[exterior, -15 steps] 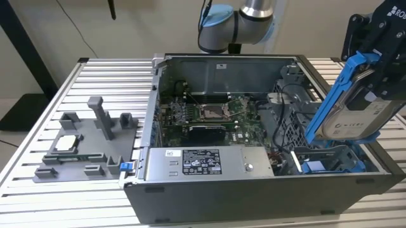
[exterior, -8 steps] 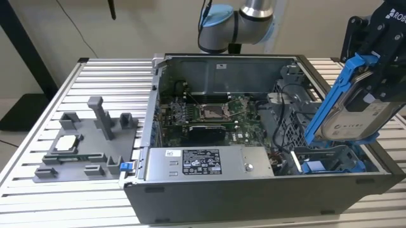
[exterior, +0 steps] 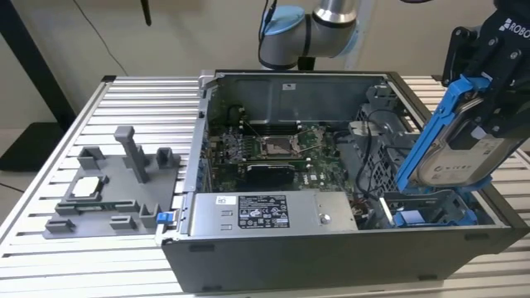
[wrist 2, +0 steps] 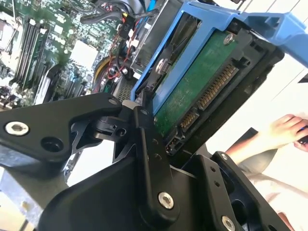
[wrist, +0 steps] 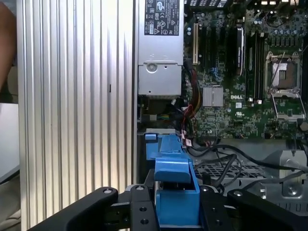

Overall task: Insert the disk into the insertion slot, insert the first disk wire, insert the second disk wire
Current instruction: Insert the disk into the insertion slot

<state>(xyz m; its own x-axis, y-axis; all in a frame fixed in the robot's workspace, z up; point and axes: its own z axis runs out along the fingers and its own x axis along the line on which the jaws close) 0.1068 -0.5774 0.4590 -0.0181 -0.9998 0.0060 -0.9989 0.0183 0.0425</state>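
The gripper [exterior: 487, 115] is clenching the disk [exterior: 453, 155] right now, black fingers [wrist: 139, 211] pinching its blue carrier from both sides in the first wrist view. In the second wrist view the disk is showing its green board and connector edge, and a person's hand [wrist 2: 284, 130] is showing past it. In the exterior view the disk is hanging steeply tilted, its lower end hovering just over the insertion slot [exterior: 431, 211], not yet seated. Whether it is touching the blue parts at the mouth, I cannot tell. Beside the slot, the power-supply box [exterior: 265, 213] is lying along the near wall of the computer case [exterior: 331, 254]. Behind it the motherboard [exterior: 273, 149] is sitting flat. Further back the arm [exterior: 314, 28] is rising behind the case. Off to the exterior view's left, a grey fixture [exterior: 116, 186] is resting on the slatted table [exterior: 49, 261].
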